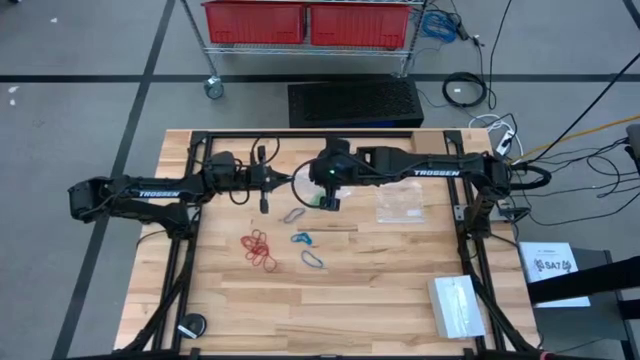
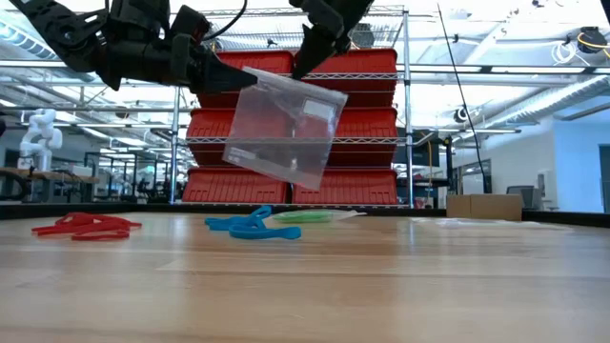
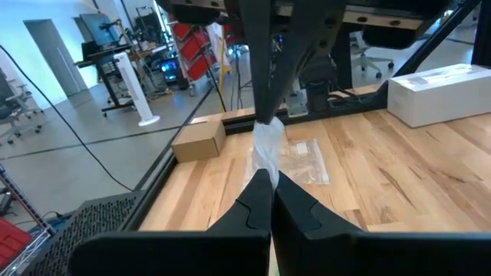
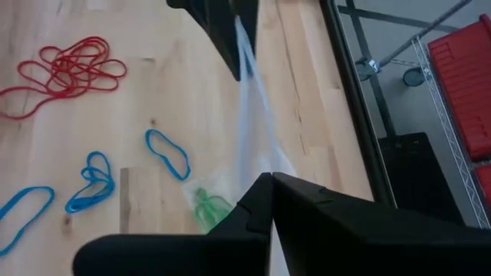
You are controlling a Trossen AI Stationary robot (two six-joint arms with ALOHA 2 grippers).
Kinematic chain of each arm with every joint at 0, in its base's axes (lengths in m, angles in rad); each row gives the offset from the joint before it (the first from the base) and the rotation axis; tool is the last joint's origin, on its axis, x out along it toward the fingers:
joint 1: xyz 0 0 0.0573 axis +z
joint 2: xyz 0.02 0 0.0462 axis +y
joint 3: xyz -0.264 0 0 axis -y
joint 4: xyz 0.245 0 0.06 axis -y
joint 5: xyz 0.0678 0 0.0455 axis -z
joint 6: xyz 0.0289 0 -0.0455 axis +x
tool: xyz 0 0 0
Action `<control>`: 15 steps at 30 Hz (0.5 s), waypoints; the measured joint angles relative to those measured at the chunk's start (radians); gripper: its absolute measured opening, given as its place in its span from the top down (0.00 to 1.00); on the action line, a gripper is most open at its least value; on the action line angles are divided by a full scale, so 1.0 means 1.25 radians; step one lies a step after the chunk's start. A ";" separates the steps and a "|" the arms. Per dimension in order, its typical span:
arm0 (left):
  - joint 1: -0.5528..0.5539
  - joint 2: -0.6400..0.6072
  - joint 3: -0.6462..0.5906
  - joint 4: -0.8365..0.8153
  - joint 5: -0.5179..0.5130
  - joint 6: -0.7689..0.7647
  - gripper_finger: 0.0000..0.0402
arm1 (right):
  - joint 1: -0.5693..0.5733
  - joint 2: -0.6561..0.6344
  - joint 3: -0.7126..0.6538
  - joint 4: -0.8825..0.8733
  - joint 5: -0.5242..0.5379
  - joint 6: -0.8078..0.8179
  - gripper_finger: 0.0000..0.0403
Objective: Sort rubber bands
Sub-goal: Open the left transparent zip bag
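Observation:
A clear plastic bag (image 2: 286, 129) hangs in the air between my two grippers, above the table's far middle. My left gripper (image 2: 229, 78) is shut on the bag's upper left corner. My right gripper (image 2: 301, 69) is shut on its top edge. On the wood lie the rubber bands: a red cluster (image 1: 258, 248), blue loops (image 1: 304, 240) and a green cluster (image 4: 209, 207) that lies below the hanging bag. In the low view the red bands (image 2: 84, 226) lie left, the blue (image 2: 253, 226) in the middle, the green (image 2: 305, 216) behind them. My left gripper pinches the bag's upper left corner (image 2: 244, 84) between its two fingers, coming about level from the table's left. In its wrist view the film (image 3: 265, 165) rises out of the shut fingertips. The bag is lifted clear and hangs tilted. My right gripper pinches the bag's top edge (image 2: 307, 86) near its middle, slanting down from above. In its wrist view the film (image 4: 255, 161) runs from its fingertips toward the other gripper. The bag hangs clear of the table below both holds.
A second clear bag (image 1: 400, 205) lies flat on the table to the right of the grippers. A white box (image 1: 457, 305) sits near the right near corner, and a small black round object (image 1: 190, 325) near the left near corner. Red bins (image 2: 286, 124) stand on a rack beyond the far edge.

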 joint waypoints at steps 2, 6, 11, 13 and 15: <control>0.000 0.000 0.000 0.000 0.000 -0.001 1.00 | -0.001 0.000 0.000 -0.001 0.000 0.008 1.00; 0.000 0.000 0.000 0.000 0.000 -0.001 1.00 | -0.002 0.007 0.000 0.003 0.000 0.013 1.00; 0.000 0.000 0.000 0.002 0.000 -0.001 1.00 | -0.010 0.019 -0.001 0.013 -0.006 0.010 1.00; 0.000 0.000 0.000 0.004 0.000 -0.001 1.00 | -0.018 0.028 -0.001 0.022 -0.042 0.011 1.00; 0.000 0.000 0.000 0.003 0.000 -0.001 1.00 | -0.024 0.035 -0.001 0.030 -0.070 0.016 1.00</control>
